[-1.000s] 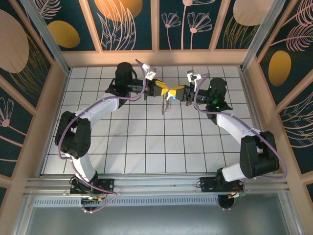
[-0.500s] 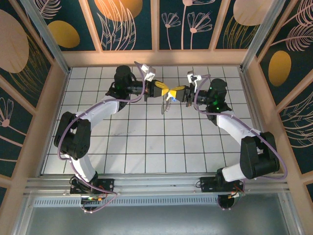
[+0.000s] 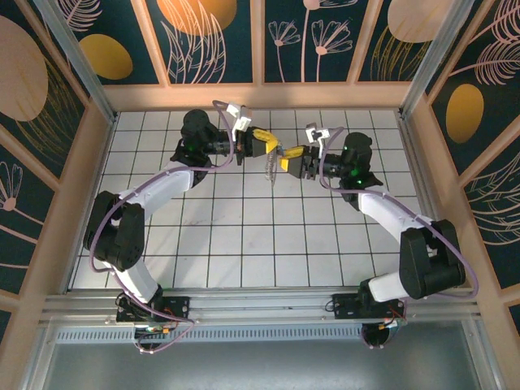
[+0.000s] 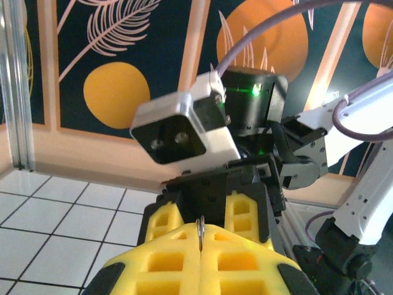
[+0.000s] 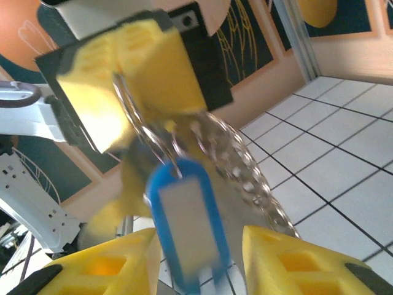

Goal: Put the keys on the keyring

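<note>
White tiled table [image 3: 244, 244], dark floral wall panels [image 3: 211, 41]. The left gripper [image 4: 199, 246] pinched the silvery chain-sided D-shaped keyring [image 5: 245, 166]; the blue key [image 5: 187, 224] tag hung from it between the right gripper [image 3: 284, 160]'s spread yellow fingers [image 5: 288, 261]

The pads on my right claw [image 5: 196, 246] look like matt yellow foam, moulded with square hollows. My left claw [image 5: 126, 74], at twelve o'clock from them, has the same pads set in matt black plastic. The key [image 5: 187, 224] tag has a smooth, glossy blue plastic body with a pale insert. The keyring [image 5: 249, 169] is bright silvery metal, bumpy like chain. The floor tiles [image 5: 344, 178] at four o'clock are white and faintly shiny. The camera box [image 4: 184, 126] is matt white plastic.
</note>
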Available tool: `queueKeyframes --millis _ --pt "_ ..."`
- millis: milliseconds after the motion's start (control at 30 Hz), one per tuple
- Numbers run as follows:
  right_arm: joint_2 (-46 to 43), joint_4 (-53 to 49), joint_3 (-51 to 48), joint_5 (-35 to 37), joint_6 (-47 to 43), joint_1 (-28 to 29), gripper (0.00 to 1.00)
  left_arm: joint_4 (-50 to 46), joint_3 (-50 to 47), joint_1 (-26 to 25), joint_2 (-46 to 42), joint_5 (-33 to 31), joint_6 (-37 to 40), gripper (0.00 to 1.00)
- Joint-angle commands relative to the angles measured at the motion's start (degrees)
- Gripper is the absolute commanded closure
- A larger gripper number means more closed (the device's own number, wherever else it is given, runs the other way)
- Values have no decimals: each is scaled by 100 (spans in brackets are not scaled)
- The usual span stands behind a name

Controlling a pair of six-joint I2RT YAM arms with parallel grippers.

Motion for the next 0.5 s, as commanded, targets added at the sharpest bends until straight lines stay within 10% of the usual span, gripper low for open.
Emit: queueKeyframes --millis 0,467 --pt "-400 0 -179 -12 -50 -175 59 422 15 4 -168 -40 -134 100" --pt "-434 408 120 221 330 -189 53 506 15 4 -161 61 -231 100"
